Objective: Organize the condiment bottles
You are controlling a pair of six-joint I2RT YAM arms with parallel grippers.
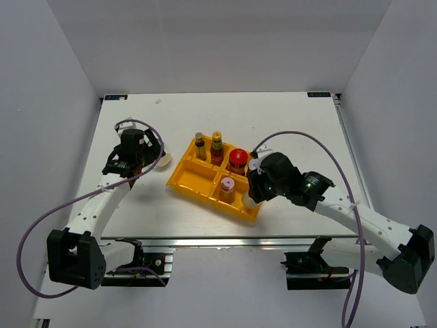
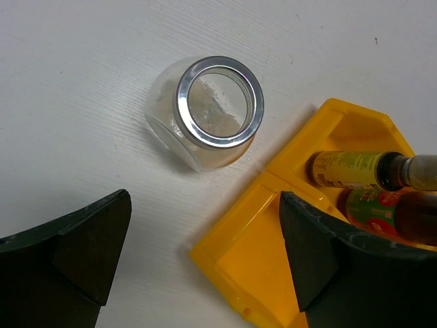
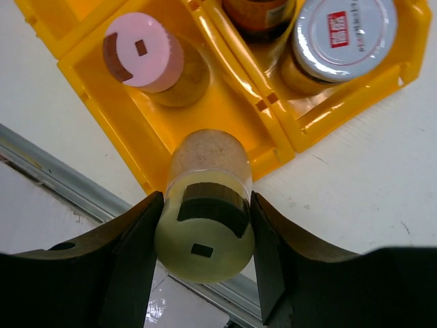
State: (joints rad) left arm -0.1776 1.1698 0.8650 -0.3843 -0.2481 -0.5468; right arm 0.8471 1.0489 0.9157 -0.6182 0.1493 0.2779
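The left arm reaches forward, its hand (image 2: pixel 203 236) pointing down, dark fingers spread wide and holding nothing. Just beyond them a round clear-glass jar (image 2: pixel 205 113) with a silver rim lies tilted on the white, faintly grained counter (image 2: pixel 61 61), just beside the glossy yellow plastic tray (image 2: pixel 235 266). In the tray stand two slim brown bottles (image 1: pixel 200 145), a red-capped jar (image 1: pixel 237 159), a silver-lidded jar (image 3: pixel 345 34) and a pink-capped bottle (image 3: pixel 147 58). The right arm bends inward. Its hand (image 3: pixel 205 236) clamps a cylindrical pale-yellow-capped bottle (image 3: pixel 205 198) at the tray's near edge.
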